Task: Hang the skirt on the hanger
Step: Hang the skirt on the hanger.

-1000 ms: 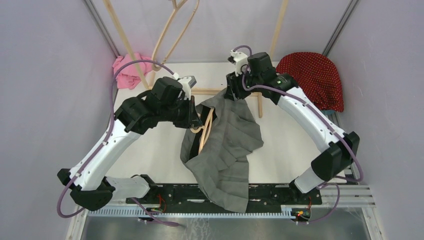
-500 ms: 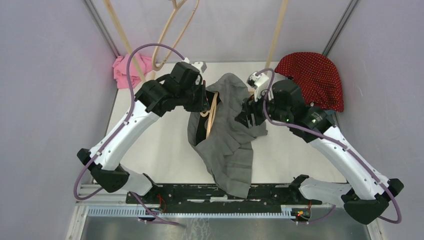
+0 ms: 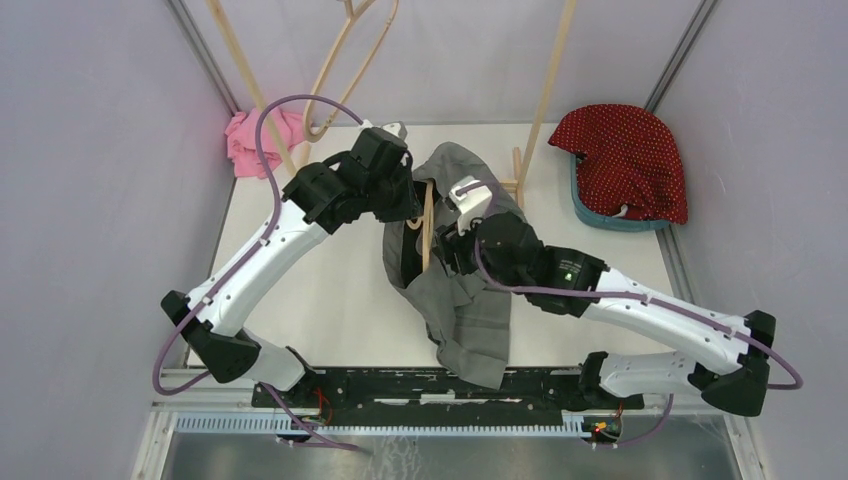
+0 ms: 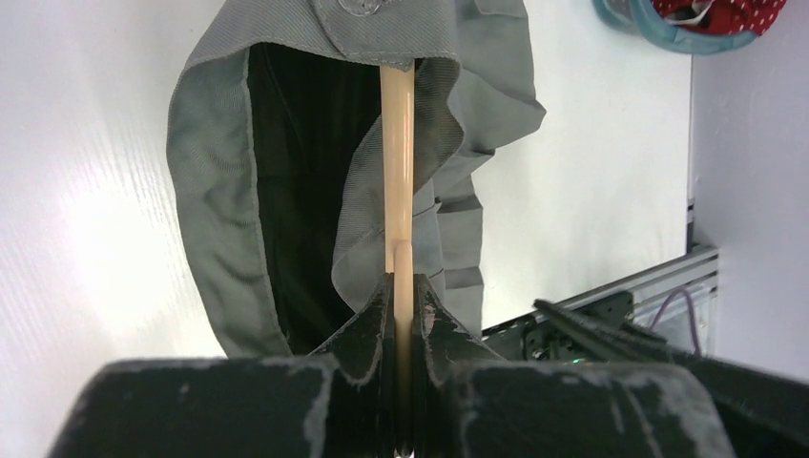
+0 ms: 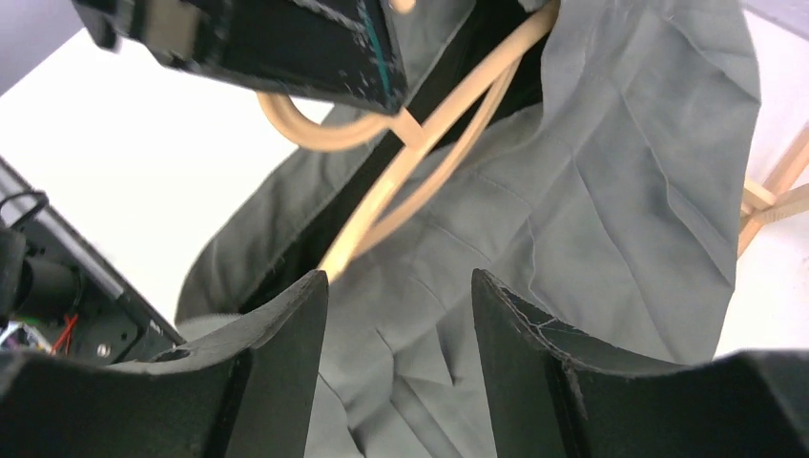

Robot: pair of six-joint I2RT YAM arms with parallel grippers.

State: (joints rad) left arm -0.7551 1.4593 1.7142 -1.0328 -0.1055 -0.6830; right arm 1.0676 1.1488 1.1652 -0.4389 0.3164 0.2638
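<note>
Left gripper (image 4: pixel 401 286) clamped on the pale wooden hanger (image 4: pixel 398 143), grey pleated skirt (image 4: pixel 215 210) draped over it, right gripper (image 5: pixel 401 281) spread wide just above the fabric.

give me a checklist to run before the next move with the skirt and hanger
1. Left gripper shut on hanger: ok.
2. Right gripper open, holding nothing: ok.
3. Hanger runs in under the waistband of the skirt: ok.
4. Skirt fabric lies between the right fingers in the right wrist view: ok.
5. Both hanger ends inside the skirt: cannot tell, cloth hides them.
</note>
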